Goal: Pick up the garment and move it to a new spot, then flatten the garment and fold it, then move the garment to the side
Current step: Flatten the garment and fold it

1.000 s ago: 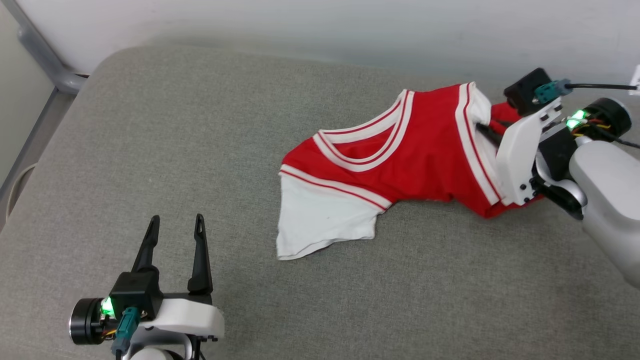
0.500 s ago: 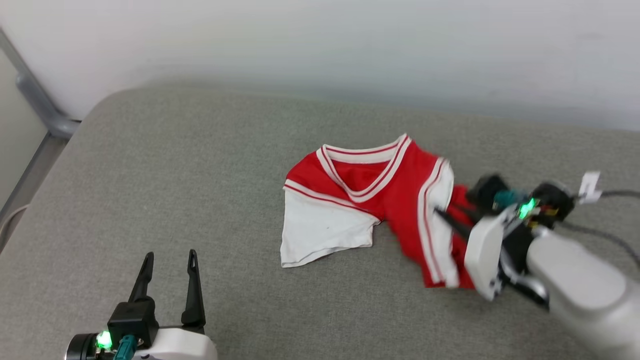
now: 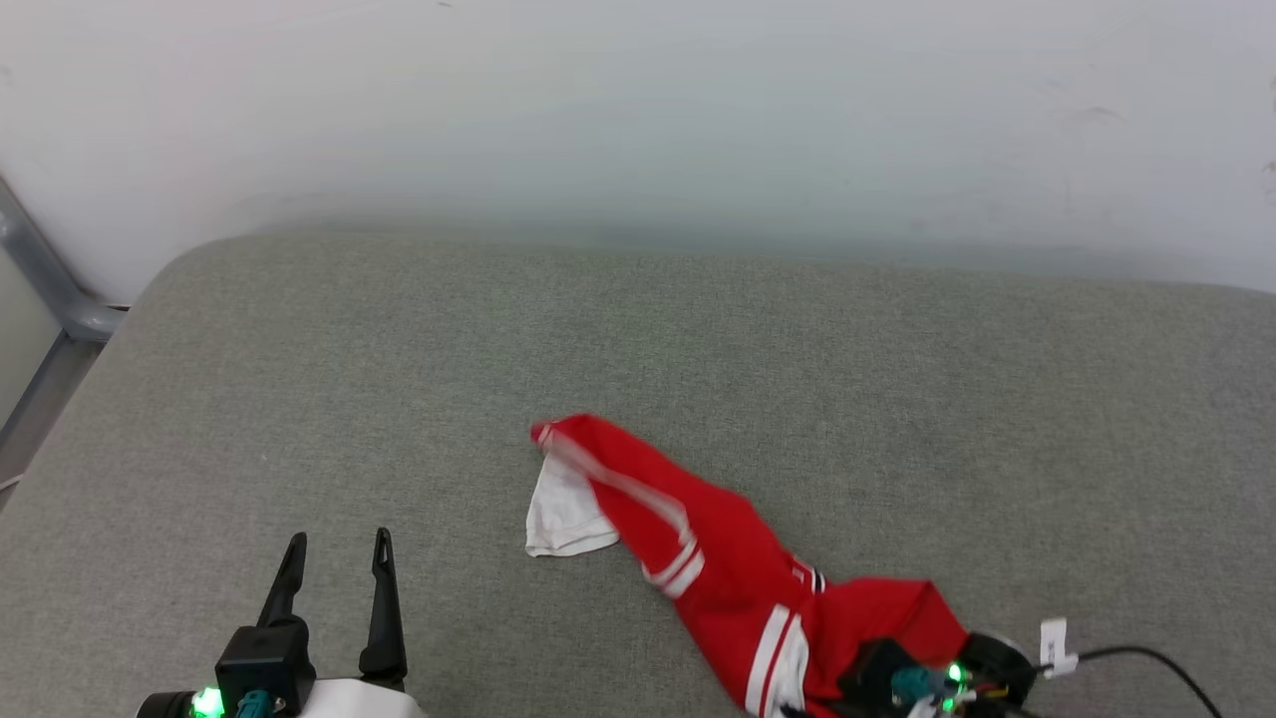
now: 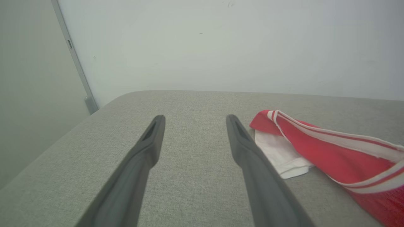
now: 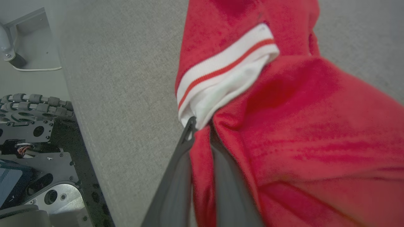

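1. My right hand (image 5: pixel 201 126) is pinched shut on the shirt (image 3: pixel 718 568), with soft red knit bunched between its fingers, close to the cushion's (image 3: pixel 399 379) edge.
2. My left hand (image 3: pixel 339 543) gapes wide and holds nothing. The shirt's white sleeve lies to its right, and grey woven cushion stretches ahead.

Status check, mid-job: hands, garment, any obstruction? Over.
Left hand open, holding nothing. Right hand shut on garment: one end pinched, rest bunched, white sleeve end lying on grey cushion. No obstruction seen.

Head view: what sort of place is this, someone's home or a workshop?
Likely a plain indoor test room: a grey padded surface against a bare white wall, with a red garment on it.
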Available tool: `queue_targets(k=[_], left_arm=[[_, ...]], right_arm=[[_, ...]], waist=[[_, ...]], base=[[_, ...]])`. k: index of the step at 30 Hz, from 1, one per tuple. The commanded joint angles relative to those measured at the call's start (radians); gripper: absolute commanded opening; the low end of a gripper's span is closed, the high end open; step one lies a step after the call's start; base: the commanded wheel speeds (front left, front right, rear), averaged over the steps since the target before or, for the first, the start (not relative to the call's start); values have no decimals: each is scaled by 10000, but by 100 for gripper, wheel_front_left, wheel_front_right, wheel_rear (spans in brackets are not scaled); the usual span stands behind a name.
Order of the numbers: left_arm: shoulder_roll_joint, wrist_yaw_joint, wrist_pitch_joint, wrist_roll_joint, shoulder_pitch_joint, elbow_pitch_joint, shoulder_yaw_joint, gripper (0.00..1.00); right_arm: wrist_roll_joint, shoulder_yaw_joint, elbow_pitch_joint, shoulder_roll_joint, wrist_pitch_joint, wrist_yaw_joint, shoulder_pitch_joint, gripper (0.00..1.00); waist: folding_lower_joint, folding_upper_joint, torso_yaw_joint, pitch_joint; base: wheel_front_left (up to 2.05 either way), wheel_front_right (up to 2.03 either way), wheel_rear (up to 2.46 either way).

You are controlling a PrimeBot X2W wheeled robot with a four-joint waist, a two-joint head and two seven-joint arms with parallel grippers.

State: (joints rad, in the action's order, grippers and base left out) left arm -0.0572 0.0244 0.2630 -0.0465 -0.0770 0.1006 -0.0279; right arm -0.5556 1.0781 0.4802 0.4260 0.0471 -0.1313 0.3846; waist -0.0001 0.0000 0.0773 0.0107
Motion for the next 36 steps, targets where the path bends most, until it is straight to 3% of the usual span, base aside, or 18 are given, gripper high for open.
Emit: queue_targets(k=[1, 5, 6, 7, 8, 16, 26, 31, 36], left_arm=[[-13, -59, 26, 42, -78, 42, -16, 100], [-3, -103, 26, 43, -111, 88, -50, 100], [3, -92, 26, 50, -136, 83, -61, 100], [5, -82, 26, 52, -163, 84, -81, 100], [7, -83, 26, 54, -176, 90, -105, 100], [24, 12, 26, 73, -293, -21, -83, 100], [7, -42, 26, 139, -316, -110, -180, 100], [10, -65, 26, 182, -308, -140, -174, 100], [21, -34, 26, 223, -197, -200, -80, 100]], right_arm=[[249, -77, -45, -24, -119, 11, -415, 0], [546, -706, -145, -130, -135, 11, -1070, 0], [593, -960, -210, -186, -72, 11, -1160, 12], [709, -1243, -293, -216, 3, 11, -1201, 48], [841, -1533, -395, -231, 91, 12, -1206, 100], [1689, -3516, -1754, -275, 323, 12, -1680, 100], [2556, -6152, -4225, 195, -1005, 12, -2316, 100], [2272, -6074, -4939, 1007, -2358, 12, -2103, 100], [1479, -5175, -5341, 2088, -4239, 12, -1767, 100]], waist=[[1, 0, 23, 4], [1, 0, 49, 18], [1, 0, 36, 25], [1, 0, 20, 35], [1, 0, 1, 46], [1, 0, -116, 171], [1, 0, -243, 192], [1, 0, -282, 125], [1, 0, -237, -11]], base=[[0, 0, 0], [0, 0, 0], [0, 0, 0], [0, 0, 0], [0, 0, 0], [0, 0, 0], [0, 0, 0], [0, 0, 0], [0, 0, 0]])
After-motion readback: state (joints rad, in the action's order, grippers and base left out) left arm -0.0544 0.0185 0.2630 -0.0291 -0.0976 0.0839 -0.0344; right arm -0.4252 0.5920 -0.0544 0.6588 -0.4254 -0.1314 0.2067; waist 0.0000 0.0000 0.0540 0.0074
